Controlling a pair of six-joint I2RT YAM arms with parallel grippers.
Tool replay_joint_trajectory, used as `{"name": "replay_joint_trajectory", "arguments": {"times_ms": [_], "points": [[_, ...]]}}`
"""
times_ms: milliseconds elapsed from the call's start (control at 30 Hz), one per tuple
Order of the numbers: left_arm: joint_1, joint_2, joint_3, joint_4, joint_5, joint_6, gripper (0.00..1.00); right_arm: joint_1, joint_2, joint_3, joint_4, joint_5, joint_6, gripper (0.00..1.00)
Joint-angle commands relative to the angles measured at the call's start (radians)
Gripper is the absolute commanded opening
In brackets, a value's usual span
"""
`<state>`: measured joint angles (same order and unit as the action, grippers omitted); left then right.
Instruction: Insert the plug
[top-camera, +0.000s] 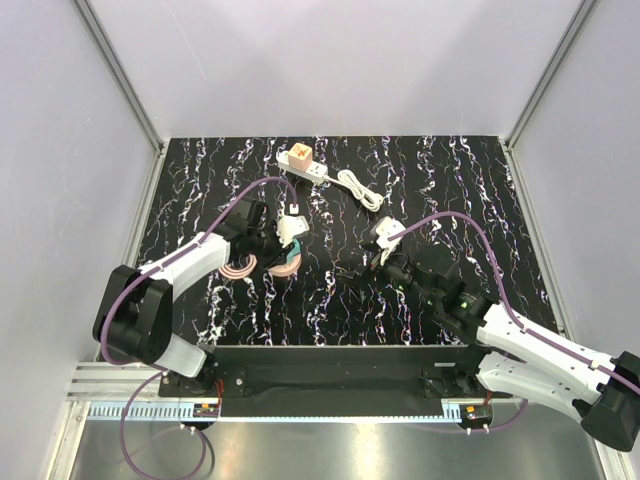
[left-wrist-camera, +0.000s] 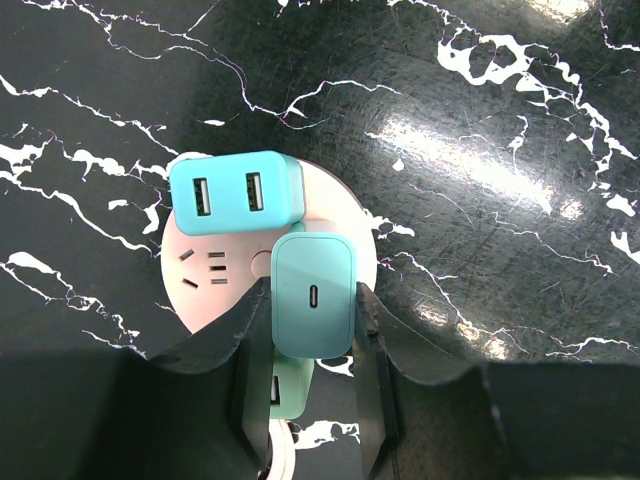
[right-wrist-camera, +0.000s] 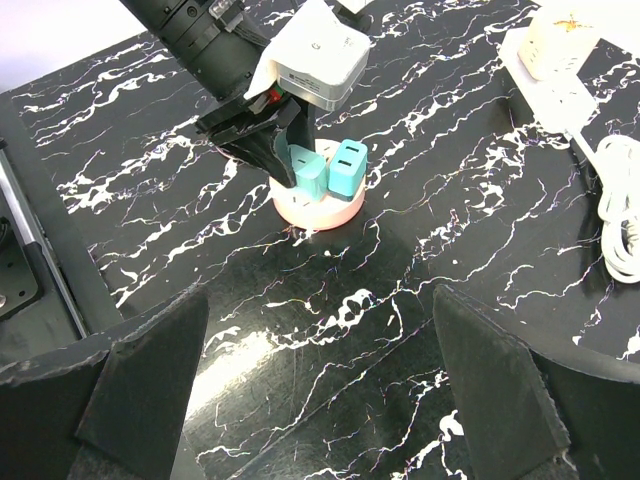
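My left gripper (left-wrist-camera: 312, 292) is shut on a teal plug (left-wrist-camera: 313, 295) with a single slot port in its top face, one finger on each side. The plug stands over the round pink socket hub (left-wrist-camera: 205, 280), and its prongs are hidden. Next to it a second teal charger (left-wrist-camera: 235, 192) with two USB ports sits on the hub. The right wrist view shows both teal blocks upright on the hub (right-wrist-camera: 320, 208), with the held plug (right-wrist-camera: 309, 175) on the left. My right gripper (right-wrist-camera: 320, 370) hangs open and empty over bare table, well short of the hub.
A white power strip (top-camera: 305, 168) carrying a cream cube adapter (top-camera: 301, 155) lies at the back, its white cable (top-camera: 362, 190) coiled to the right. A pink coil (top-camera: 238, 267) lies left of the hub. A paler green block (left-wrist-camera: 290, 385) shows below the held plug.
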<state>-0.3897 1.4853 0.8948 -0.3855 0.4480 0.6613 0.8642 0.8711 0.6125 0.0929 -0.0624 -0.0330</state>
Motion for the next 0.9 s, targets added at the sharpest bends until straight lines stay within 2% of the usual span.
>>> {"name": "replay_joint_trajectory", "arguments": {"times_ms": [0,200,300,333,400,433,867], "points": [[0.003,0.039,-0.019,-0.018,-0.026,0.008,0.00,0.006,-0.017,0.001,0.044,0.019,-0.015,1.00],[0.003,0.040,-0.008,-0.018,-0.014,-0.005,0.02,0.006,-0.017,0.000,0.041,0.022,-0.015,1.00],[0.002,0.020,0.004,-0.029,-0.022,-0.008,0.14,0.006,-0.020,-0.003,0.039,0.030,-0.016,1.00],[0.002,0.013,0.010,-0.030,-0.020,-0.008,0.26,0.007,-0.017,-0.003,0.039,0.030,-0.016,1.00],[0.002,-0.006,0.023,-0.038,-0.015,-0.012,0.35,0.004,-0.018,-0.003,0.039,0.027,-0.015,1.00],[0.002,-0.013,0.029,-0.041,-0.014,-0.017,0.43,0.006,-0.017,0.000,0.041,0.027,-0.015,1.00],[0.002,-0.030,0.130,-0.116,-0.020,-0.005,0.65,0.006,-0.026,-0.002,0.036,0.026,-0.018,1.00]]}}
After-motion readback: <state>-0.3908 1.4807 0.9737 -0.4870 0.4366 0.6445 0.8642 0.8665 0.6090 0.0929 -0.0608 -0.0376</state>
